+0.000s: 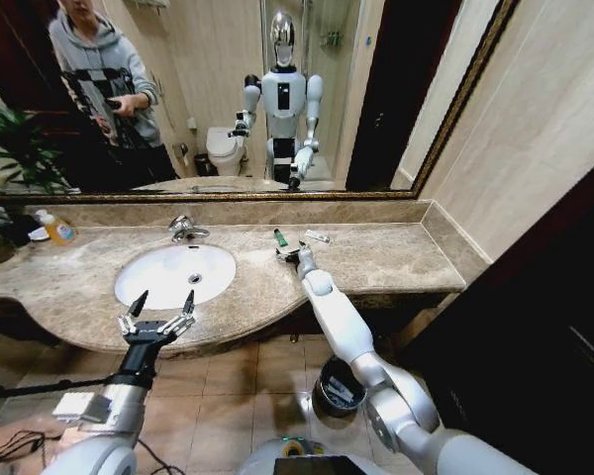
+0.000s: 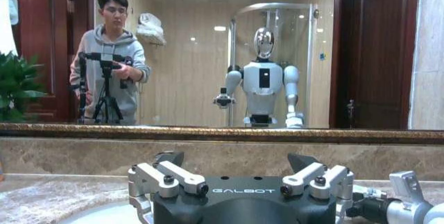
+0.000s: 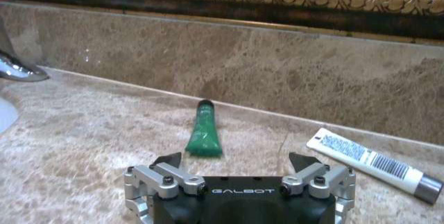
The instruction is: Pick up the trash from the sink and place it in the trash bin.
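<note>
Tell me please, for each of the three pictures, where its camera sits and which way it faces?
Head view: high, facing down at the sink; both arms show, left gripper open.
Left wrist view: behind the left gripper, facing the mirror.
Right wrist view: behind the open right gripper, facing the green tube and white tube.
Shared: head and right wrist views both show the green tube.

The beige-brown marbled stone counter [image 1: 396, 259] holds a white oval porcelain basin [image 1: 163, 272] with a chrome faucet [image 1: 185, 229]. A yellow-orange soap bottle [image 1: 57, 230] stands at its left end; a green tube [image 3: 204, 129] and a white tube [image 3: 371, 163] lie near the backsplash.
</note>
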Robot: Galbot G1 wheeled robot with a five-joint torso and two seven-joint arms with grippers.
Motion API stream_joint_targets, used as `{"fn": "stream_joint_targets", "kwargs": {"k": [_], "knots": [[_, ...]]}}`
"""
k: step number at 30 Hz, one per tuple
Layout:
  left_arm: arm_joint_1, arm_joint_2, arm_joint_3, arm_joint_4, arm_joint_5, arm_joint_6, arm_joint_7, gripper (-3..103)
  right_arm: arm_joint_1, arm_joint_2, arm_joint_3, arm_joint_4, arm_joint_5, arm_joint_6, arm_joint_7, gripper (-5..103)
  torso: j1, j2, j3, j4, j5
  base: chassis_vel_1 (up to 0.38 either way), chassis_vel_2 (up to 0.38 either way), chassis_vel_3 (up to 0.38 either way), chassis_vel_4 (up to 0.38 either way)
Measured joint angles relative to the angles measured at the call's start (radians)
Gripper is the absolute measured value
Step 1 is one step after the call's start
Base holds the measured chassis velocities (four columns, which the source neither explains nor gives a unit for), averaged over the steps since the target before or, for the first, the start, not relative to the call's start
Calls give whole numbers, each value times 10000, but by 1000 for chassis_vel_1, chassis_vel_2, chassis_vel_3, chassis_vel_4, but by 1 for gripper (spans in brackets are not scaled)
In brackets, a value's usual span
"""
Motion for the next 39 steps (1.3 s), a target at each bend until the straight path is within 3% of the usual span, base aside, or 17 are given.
{"fn": "stream_joint_targets", "kwargs": {"k": [15,32,38,39], "knots": [[0,0,0,0,0,0,0,100,154,-20,354,-238,-17,237,-165,100,0,1,0,0,-1,0,0,0,0],[0,0,0,0,0,0,0,100,273,-25,-144,-306,148,530,-457,100,0,1,0,1,-1,0,0,0,0],[0,0,0,0,0,0,0,100,626,-26,-143,-836,-48,715,-522,91,0,1,0,1,-1,0,0,0,0],[0,0,0,0,0,0,0,100,649,-26,-184,-884,-64,731,-544,83,1,1,0,0,-1,0,0,0,0]]}}
